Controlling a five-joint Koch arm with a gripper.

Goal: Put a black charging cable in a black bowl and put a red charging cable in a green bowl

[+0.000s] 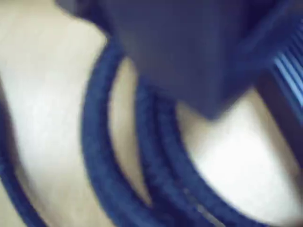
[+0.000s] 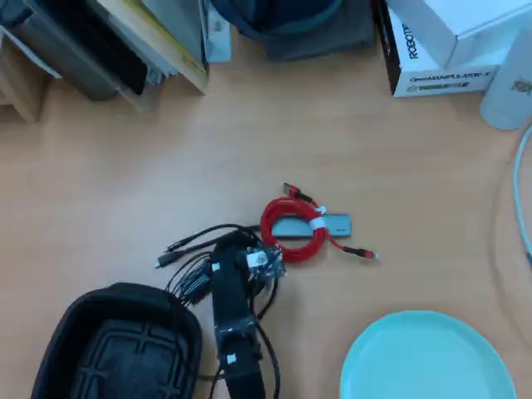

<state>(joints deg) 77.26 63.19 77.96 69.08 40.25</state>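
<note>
We see both bowls empty, so neither half of the task is done. The arm [image 2: 233, 324] reaches up from the lower edge of the overhead view, with the jaws [image 2: 249, 253] down over the black cable [image 2: 195, 249], which lies loosely coiled on the worktop [image 2: 349, 141] just above the black bowl [image 2: 75, 320]. The blurred wrist view shows cable strands [image 1: 102, 142] close beneath the jaws, but we cannot tell whether they are apart or clamped. The red cable [image 2: 293, 230] rests coiled just right of the arm, on a grey hub [image 2: 332, 223]. The green bowl [image 2: 428, 357] sits lower right.
</note>
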